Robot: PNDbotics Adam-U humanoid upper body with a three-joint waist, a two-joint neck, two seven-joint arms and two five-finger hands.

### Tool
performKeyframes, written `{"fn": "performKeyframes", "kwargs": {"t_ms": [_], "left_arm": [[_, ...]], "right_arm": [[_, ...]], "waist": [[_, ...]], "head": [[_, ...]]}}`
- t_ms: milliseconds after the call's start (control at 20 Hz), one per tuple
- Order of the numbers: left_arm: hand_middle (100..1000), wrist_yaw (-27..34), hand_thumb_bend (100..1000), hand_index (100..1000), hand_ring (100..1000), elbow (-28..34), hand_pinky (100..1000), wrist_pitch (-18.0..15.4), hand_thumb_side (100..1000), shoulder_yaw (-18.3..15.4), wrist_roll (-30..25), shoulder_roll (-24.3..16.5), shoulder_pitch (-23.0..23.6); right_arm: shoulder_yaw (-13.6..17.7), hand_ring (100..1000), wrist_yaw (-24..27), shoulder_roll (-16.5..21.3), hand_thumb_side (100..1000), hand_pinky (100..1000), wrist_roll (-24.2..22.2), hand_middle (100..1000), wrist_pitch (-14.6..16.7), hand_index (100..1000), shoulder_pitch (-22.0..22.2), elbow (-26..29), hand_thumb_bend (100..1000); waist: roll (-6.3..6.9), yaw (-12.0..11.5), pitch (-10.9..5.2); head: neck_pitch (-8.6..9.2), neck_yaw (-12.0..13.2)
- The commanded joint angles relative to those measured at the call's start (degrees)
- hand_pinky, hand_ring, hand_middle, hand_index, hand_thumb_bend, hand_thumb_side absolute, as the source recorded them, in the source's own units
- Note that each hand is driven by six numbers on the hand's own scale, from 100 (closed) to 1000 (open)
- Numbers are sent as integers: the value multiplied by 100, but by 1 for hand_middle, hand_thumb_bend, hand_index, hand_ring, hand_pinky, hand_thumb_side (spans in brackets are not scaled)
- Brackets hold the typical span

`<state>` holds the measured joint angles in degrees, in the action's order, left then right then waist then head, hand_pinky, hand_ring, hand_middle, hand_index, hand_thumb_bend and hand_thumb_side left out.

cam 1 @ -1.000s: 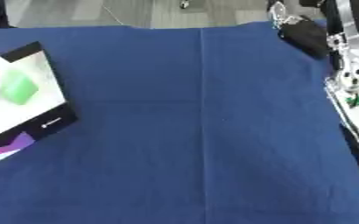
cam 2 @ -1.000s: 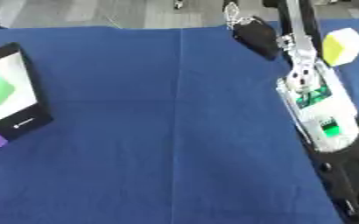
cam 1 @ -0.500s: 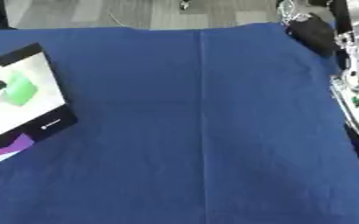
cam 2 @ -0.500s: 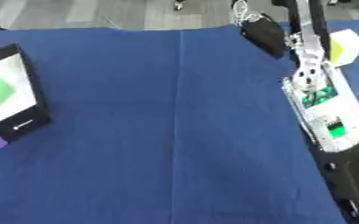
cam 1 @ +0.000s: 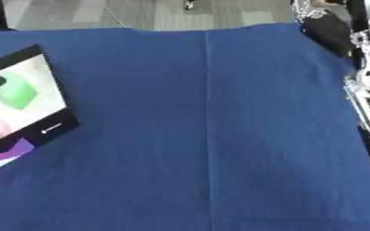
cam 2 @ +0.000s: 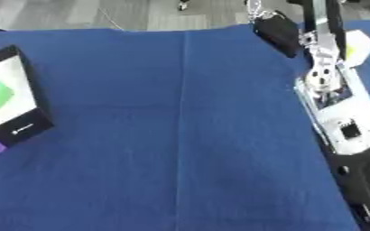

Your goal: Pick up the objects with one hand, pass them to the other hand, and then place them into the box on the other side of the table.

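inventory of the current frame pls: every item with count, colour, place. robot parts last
Tablecloth: 1, dark blue, covers the table, with a crease running down the middle.
Box: 1, black rim with white inside, left edge of the table.
Green object: 1, green, blocky, inside the box.
Purple patch: 1, purple and pink, on the front side of the box at the left edge; cannot tell what it is.
Pale yellow object: 1, pale yellow and white, far right, behind the arm.
Right arm: 1, silver and black, along the right edge, reaching to the far right corner.
Right hand: 1, black, far right corner; finger pose unclear.
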<state>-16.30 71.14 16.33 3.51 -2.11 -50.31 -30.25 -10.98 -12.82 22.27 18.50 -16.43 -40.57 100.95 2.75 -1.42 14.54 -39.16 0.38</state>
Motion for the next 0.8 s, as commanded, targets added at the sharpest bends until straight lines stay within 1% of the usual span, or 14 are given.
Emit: {"fn": "performKeyframes", "kwargs": {"t_ms": [50,200,350,550,700,750,800], "left_arm": [[662,206,633,782,670,291,739,-23,593,-191,219,-183,-52],[652,420,658,771,652,651,732,-31,564,-327,480,-155,-39],[654,673,658,771,644,1068,733,-29,530,-419,744,-102,-1],[680,1038,649,787,661,1623,735,-84,508,-396,1110,36,98],[678,1310,644,785,656,2038,731,-167,501,-392,1381,201,173],[673,1396,699,781,651,2167,729,-189,496,-386,1468,252,200],[668,1482,640,778,647,2288,729,-208,494,-374,1553,295,230]], "right_arm": [[72,817,17,187,363,796,33,714,-4,777,-98,82,247],[91,823,-23,256,364,800,14,723,-48,782,-150,58,248],[116,837,-115,345,370,812,-59,743,-143,797,-252,-30,250],[155,863,-307,495,390,827,-299,779,-353,816,-471,-292,261],[177,877,-481,631,402,835,-525,801,-509,825,-643,-573,270],[185,883,-531,676,417,839,-602,808,-544,830,-694,-656,208],[184,887,-581,734,413,842,-683,812,-566,834,-745,-735,277]], "waist": [[-77,-15,-16],[-88,-27,-25],[-91,-38,-38],[-107,-30,-58],[-134,-14,-71],[-141,-11,-72],[-149,-8,-72]], "head": [[42,-90],[32,-208],[26,-297],[24,-402],[37,-487],[41,-527],[40,-580]]}}
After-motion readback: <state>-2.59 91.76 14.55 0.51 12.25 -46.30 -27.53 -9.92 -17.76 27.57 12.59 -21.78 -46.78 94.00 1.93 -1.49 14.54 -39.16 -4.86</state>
